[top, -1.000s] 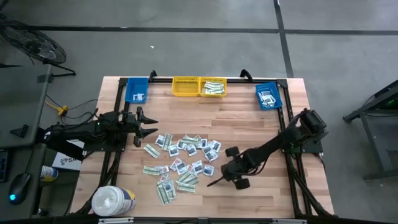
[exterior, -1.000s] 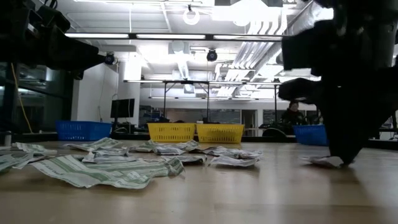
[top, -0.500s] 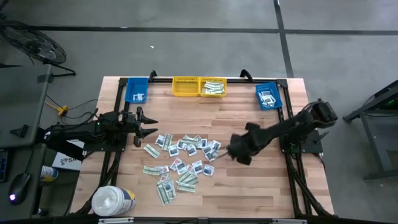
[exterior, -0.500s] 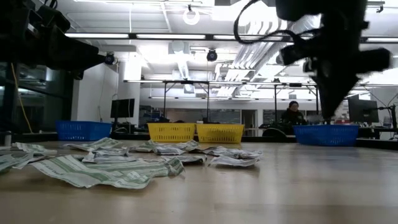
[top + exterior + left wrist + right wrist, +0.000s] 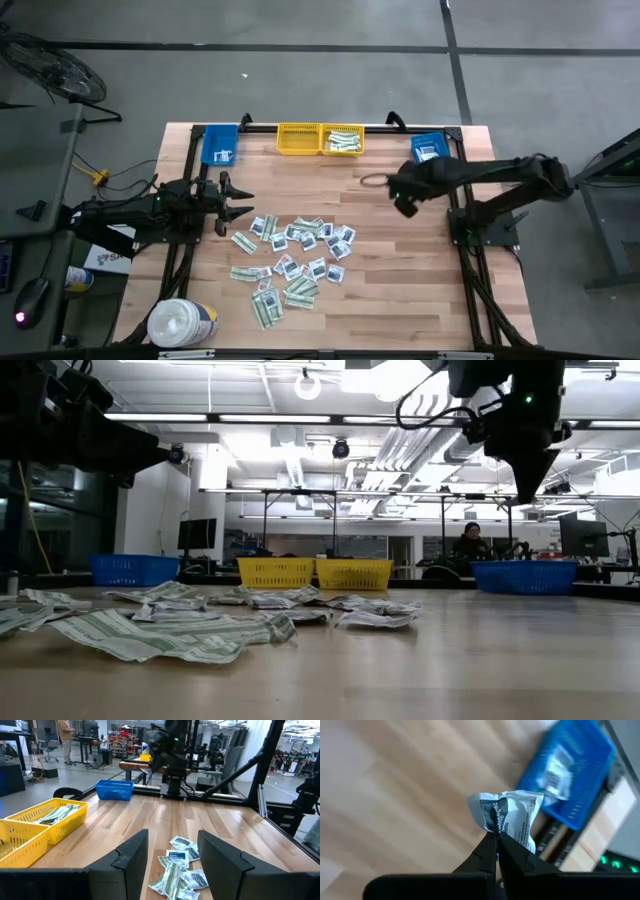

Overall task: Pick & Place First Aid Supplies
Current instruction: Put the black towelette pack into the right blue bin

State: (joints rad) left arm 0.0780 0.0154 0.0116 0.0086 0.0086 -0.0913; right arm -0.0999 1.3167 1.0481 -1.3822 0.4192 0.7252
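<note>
So the right gripper (image 5: pixel 495 837) is pinching a small white packet (image 5: pixel 512 817) with dark print between its fingertips, clamped tight on one crumpled edge, and it's hanging up in the air over the bare wood a bit in from the right blue bin (image 5: pixel 428 150), which already has a few packets lying in it. From the high view that arm is reaching across from the right side of the table (image 5: pixel 400 290), wrist pointing toward the middle. The rest of the first aid supplies (image 5: pixel 295 262) are lying scattered in a loose pile on the table's centre-left, green-white strips mixed with little squarish white ones. The left gripper (image 5: pixel 240 203) is sitting at the left edge of the pile, fingers partly open and holding nothing. Two yellow bins (image 5: pixel 320 139) are sitting side by side at the far edge, another blue bin (image 5: pixel 220 145) is at the far left, and a white tub (image 5: pixel 182 323) is at the near left corner.
</note>
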